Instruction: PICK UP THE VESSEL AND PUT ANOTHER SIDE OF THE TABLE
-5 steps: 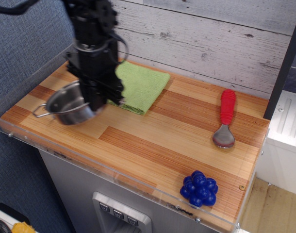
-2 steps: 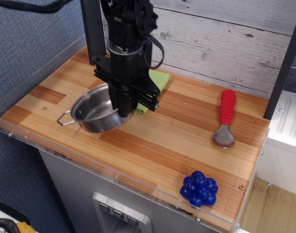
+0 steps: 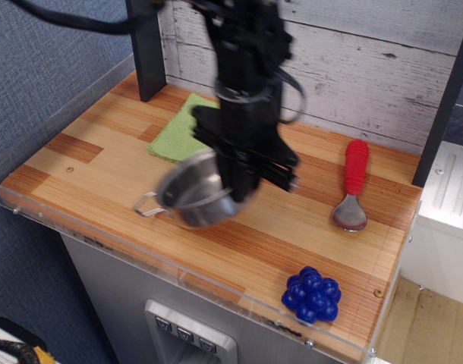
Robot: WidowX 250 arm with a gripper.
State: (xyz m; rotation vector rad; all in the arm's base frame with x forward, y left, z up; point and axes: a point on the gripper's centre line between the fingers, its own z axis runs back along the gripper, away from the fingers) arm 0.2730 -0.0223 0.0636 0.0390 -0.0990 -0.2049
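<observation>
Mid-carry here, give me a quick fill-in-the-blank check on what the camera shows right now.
1. The gripper holds the vessel by its ____.
2. The spoon has a ____ handle.
3. The green cloth lies at the ____ of the table, near the plank wall.
4. The blue grape cluster toy sits nearest the table's front-____ corner in the image.

Missing words: rim; red; back; right
</observation>
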